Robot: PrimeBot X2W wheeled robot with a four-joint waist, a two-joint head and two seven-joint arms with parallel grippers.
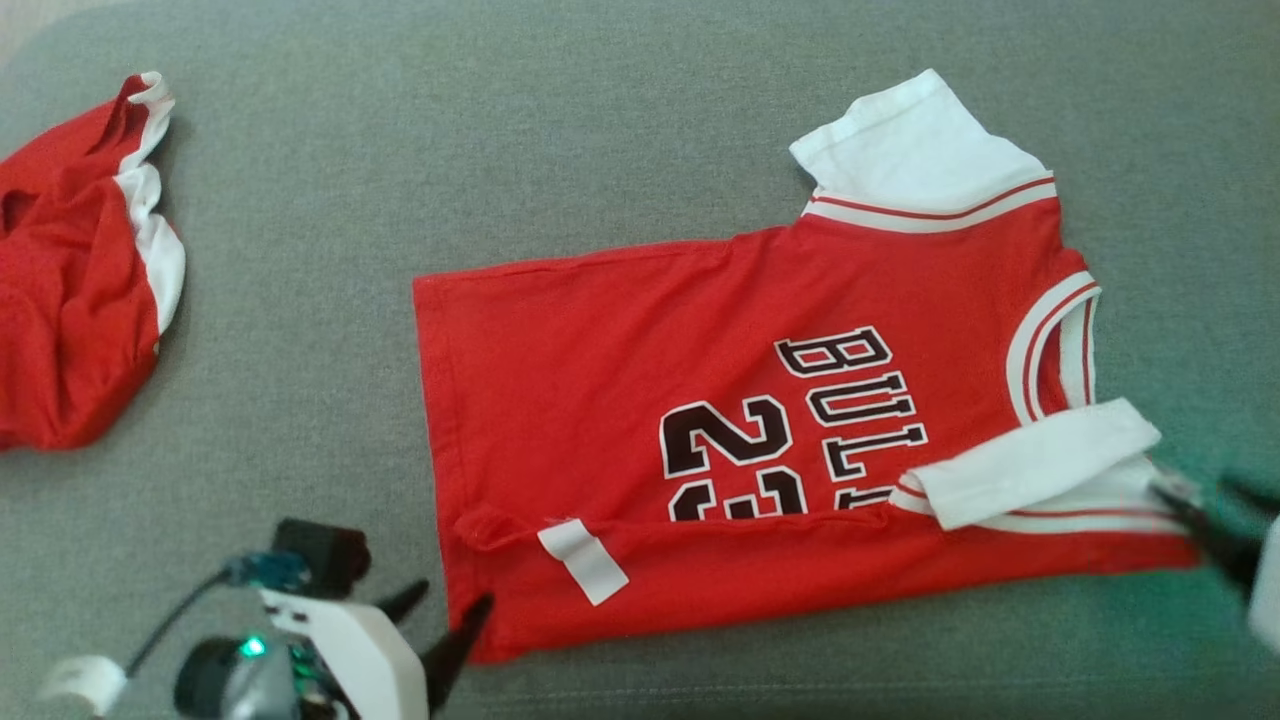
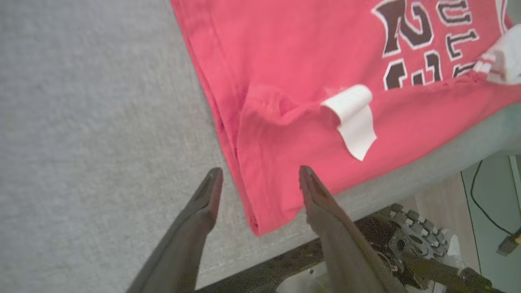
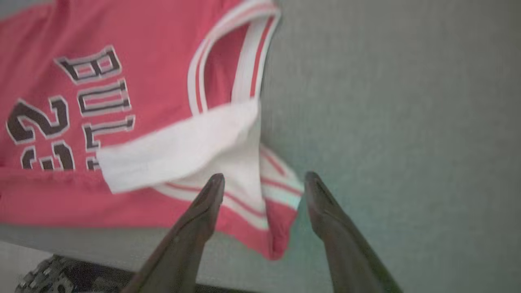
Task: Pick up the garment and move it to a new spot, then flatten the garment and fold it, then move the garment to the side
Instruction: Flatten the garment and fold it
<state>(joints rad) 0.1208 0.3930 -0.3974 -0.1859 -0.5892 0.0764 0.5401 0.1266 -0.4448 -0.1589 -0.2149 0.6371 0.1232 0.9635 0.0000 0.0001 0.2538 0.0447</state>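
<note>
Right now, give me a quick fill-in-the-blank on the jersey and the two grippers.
The left gripper and the right gripper both stand ____.
The jersey lies on a ____ cloth surface.
A second red garment lies to the robot's ____ of it.
Missing words: open, grey, left.

Everything's laid out on a table covered in plain grey fabric. Past its edge, pale wood floor and a black cable can be seen.

- jersey: red cloth, matt, fine knit; white cloth sleeves
- label: white, smooth, thin
- table cover: grey cloth, matt, felt-like
- left gripper fingers: dark, smooth, faint sheen
</note>
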